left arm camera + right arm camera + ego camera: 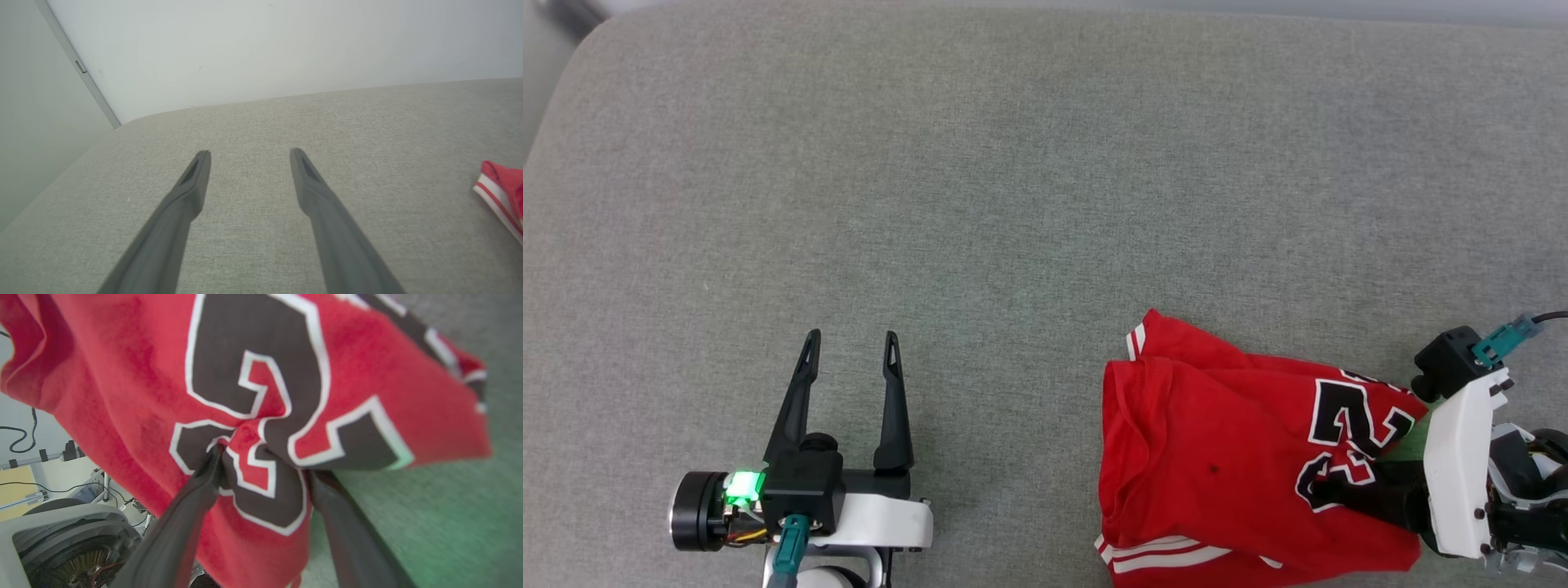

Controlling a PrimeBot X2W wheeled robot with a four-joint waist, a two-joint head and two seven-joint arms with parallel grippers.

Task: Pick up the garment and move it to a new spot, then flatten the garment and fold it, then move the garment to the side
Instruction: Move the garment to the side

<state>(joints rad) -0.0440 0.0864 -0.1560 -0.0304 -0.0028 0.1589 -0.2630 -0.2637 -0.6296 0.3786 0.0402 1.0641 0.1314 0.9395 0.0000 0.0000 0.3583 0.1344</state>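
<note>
My right gripper (1347,490) sits in the lower right of the head view, its white forearm coming in from the right edge and its dark fingers reaching left into the shirt (1209,457). In the right wrist view the gripper (265,463) has its two fingers spread wide, and both tips are pushed into the shirt (122,375) right at the big black number (253,355) with its white outline. A fold of red cloth is bunched up between the fingers. The picture is soft there, so I cannot say for sure whether that fold is caught or only resting against them.

The shirt lies crumpled on the grey cushion (1013,204) in the lower right of the head view. Its number (1356,425) is on the right-hand part, and white-striped trim shows at its top left corner and along its bottom edge.

My left gripper (850,336) is in the lower left, well apart from the shirt. Its fingers are spread, hold nothing and point up the frame, and a green light glows on its wrist. In the left wrist view the gripper (250,152) is over bare cushion (367,130). A striped corner of the shirt (504,185) shows at the right edge, and a pale wall (286,41) stands behind the cushion.
</note>
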